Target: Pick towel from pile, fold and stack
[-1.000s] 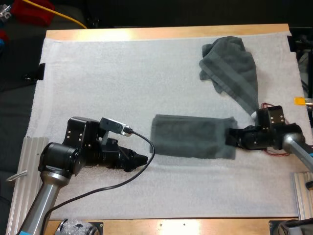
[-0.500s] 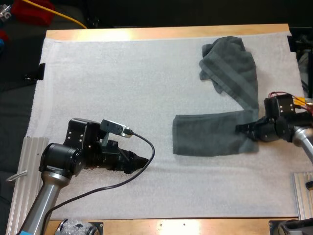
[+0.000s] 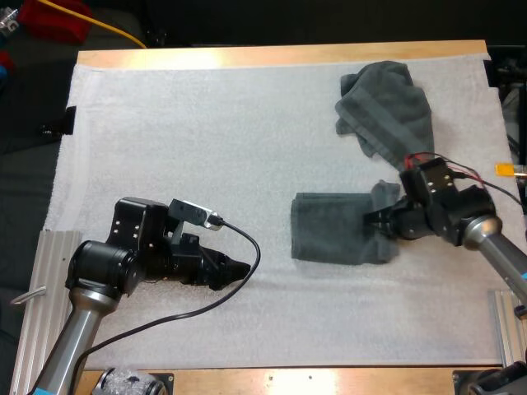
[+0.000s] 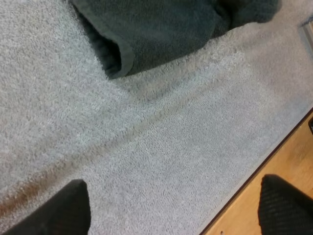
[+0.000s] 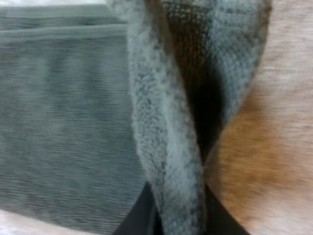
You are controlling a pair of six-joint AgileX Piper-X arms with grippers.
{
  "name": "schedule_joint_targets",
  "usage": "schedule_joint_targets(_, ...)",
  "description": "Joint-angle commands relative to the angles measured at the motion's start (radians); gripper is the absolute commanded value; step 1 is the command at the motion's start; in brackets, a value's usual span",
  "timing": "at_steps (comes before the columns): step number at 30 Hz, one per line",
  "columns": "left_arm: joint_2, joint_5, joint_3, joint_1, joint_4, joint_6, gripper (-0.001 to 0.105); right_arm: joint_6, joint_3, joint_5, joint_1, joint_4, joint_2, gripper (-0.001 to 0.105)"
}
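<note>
My right gripper [image 3: 373, 220] clamps the folded towel [image 3: 329, 239] by its edge, cloth lying at nine o'clock. My left gripper [image 3: 244, 267] gapes

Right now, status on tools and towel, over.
Left tool open over bare mat. Right tool shut on flat towel end. Crumpled towel just beyond; nothing blocking.

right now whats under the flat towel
The white mat shows around the flat towel; directly beneath is covered. The right end effector pinches its lifted edge.
</note>
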Motion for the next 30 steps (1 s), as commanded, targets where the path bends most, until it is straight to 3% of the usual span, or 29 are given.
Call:
schedule_joint_targets(1, -0.005, 0.013, -0.002, 0.001, -0.006, 0.002, 0.069, 0.034, -0.006, -0.021, 0.011, -0.022, 0.009, 0.007)
schedule_joint_targets(9, -0.005, 0.043, -0.002, 0.001, -0.008, 0.002, 0.069, 0.170, -0.011, -0.143, 0.058, -0.129, 0.107, 0.007)
schedule_joint_targets(15, -0.005, 0.043, -0.002, 0.001, -0.010, 0.002, 0.069, 0.233, -0.011, -0.179, 0.087, -0.199, 0.164, 0.007)
schedule_joint_targets(30, -0.005, 0.043, -0.002, 0.001, -0.010, 0.006, 0.069, 0.275, -0.011, -0.220, 0.105, -0.310, 0.235, 0.008)
